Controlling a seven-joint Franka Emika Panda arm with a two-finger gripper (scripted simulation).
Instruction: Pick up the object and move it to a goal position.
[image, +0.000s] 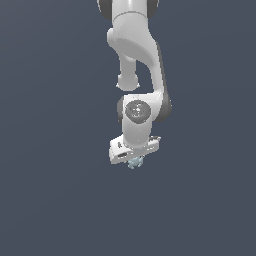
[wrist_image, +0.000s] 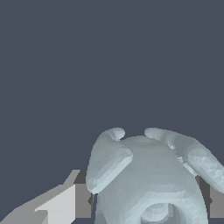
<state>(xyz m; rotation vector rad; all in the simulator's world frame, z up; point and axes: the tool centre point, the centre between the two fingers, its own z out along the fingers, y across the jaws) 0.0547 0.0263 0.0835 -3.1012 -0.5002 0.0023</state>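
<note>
- The blob (image: 134, 162) sits directly under the white arm (image: 136, 75), between the fingers of the pincer (image: 134, 161); the pincer is closed on it.
- I see no long axis on it; it is lumpy with short stubs.
- No goal marker shows, so which way to carry it I cannot tell.
- Exterior view: the blob is a small speck below the wrist.
- Wrist view: the blob (wrist_image: 148, 179) fills the gap, with a grey finger pad (wrist_image: 82, 200) against each flank.

Plain dark slate-grey ground (image: 50, 200), no visible seams
</note>
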